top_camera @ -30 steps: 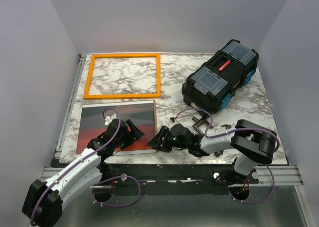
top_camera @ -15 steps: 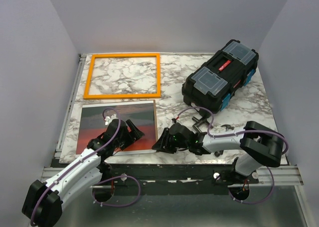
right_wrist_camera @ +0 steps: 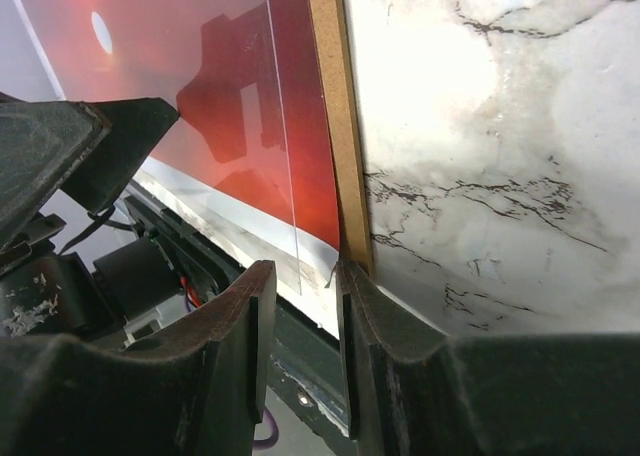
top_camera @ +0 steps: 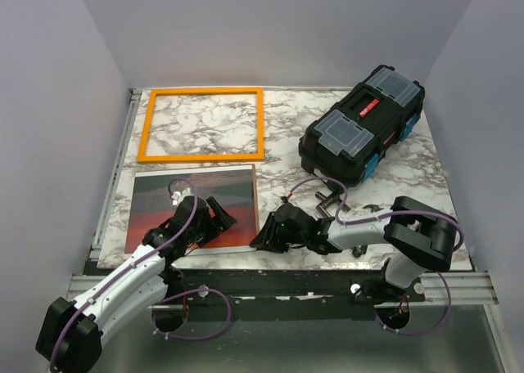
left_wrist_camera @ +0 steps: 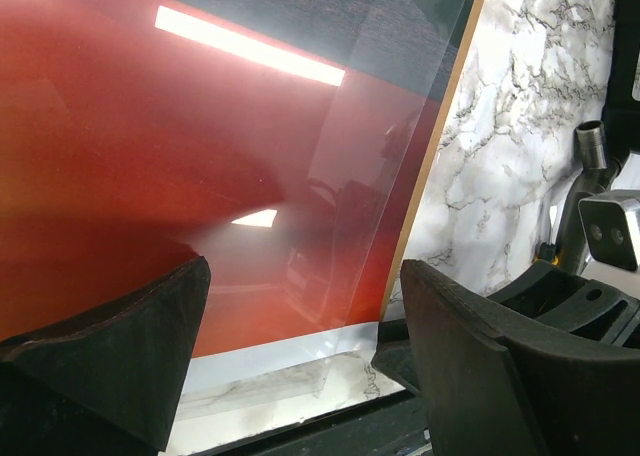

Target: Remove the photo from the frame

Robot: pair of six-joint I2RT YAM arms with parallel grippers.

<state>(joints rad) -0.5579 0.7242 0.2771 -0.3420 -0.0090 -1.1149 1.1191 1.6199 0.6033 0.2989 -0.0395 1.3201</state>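
Looking down at a marble table (top_camera: 282,119) first. Got a black toolbox (top_camera: 361,126) parked at an angle on the far right side. Over at the far left, seeing the frame (top_camera: 201,155) lying flat with only marble inside it. Just in front of that and slightly apart, spotting the photo (top_camera: 205,185) face up at the near left, already out of the frame, with a brown board edge along its right side. Finding the left gripper (top_camera: 219,217) (left_wrist_camera: 300,276) hanging over the photo's near right part with fingers spread wide, gripping nothing. Finding the right gripper (top_camera: 260,235) (right_wrist_camera: 305,276) low at the photo's near right corner, with fingers pulled in to a slim gap and that brown edge right at its mouth. Can't tell whether touching.
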